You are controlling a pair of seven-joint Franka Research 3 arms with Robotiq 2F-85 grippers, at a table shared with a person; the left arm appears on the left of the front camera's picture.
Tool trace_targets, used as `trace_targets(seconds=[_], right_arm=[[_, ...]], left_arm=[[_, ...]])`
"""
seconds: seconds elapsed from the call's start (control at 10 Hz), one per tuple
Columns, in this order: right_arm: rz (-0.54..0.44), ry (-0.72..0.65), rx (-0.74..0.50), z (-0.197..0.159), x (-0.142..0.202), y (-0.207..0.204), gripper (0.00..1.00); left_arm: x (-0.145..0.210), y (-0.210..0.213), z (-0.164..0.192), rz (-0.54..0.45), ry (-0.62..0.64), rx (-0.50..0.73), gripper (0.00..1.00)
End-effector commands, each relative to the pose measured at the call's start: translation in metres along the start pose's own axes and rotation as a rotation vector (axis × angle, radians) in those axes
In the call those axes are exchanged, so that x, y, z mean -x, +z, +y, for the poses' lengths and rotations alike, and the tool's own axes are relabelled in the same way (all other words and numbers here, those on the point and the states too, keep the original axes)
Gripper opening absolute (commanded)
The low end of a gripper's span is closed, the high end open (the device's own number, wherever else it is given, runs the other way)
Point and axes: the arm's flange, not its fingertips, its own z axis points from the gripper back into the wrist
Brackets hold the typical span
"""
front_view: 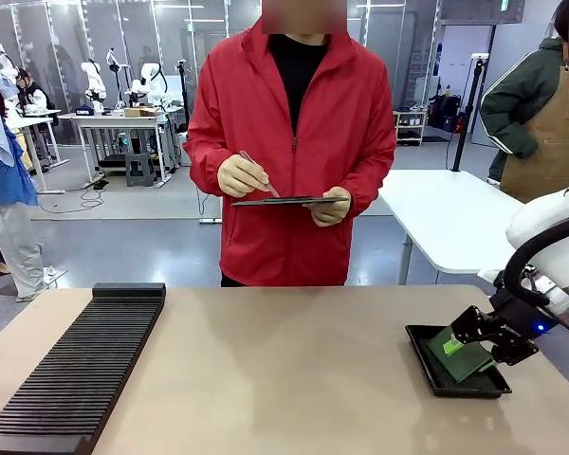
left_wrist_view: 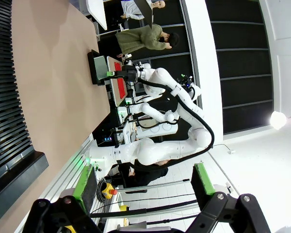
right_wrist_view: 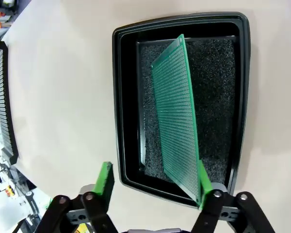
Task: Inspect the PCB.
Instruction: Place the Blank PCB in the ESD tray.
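The green PCB (right_wrist_view: 177,121) stands tilted inside a shallow black tray (right_wrist_view: 121,97), its near edge leaning against one green pad of my right gripper (right_wrist_view: 154,187). That gripper is open, its fingers spread wide, the other pad well apart from the board. From the front, the right gripper (front_view: 467,343) hangs low over the tray (front_view: 427,365) at the table's right, with the PCB (front_view: 465,358) under it. My left gripper (left_wrist_view: 143,182) is open and holds nothing, raised beside the table.
A long black slotted rack (front_view: 76,365) lies along the table's left side. A person in a red jacket (front_view: 294,142) stands at the far edge, holding a dark tablet (front_view: 284,201) and a stylus. A white table (front_view: 455,223) stands behind on the right.
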Motion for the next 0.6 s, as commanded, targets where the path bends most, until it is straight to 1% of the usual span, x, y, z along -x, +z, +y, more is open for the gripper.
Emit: trace_targets(seconds=[0.0, 0.1, 0.2, 0.5], right_arm=[[-0.016, -0.020, 0.057, 0.014, 0.010, 0.005, 1.00], [-0.025, -0.017, 0.064, 0.019, 0.012, 0.009, 0.94], [-0.034, -0.013, 0.073, 0.023, 0.014, 0.012, 1.00], [-0.045, -0.001, 0.091, 0.031, 0.021, 0.016, 1.00]], left_arm=[[0.001, 0.001, 0.000, -0.001, -0.001, -0.003, 1.00], [0.001, 0.001, 0.000, -0.001, -0.001, -0.003, 1.00], [0.001, 0.001, 0.000, -0.001, -0.001, -0.003, 1.00], [0.001, 0.001, 0.000, -0.001, -0.001, -0.003, 1.00]])
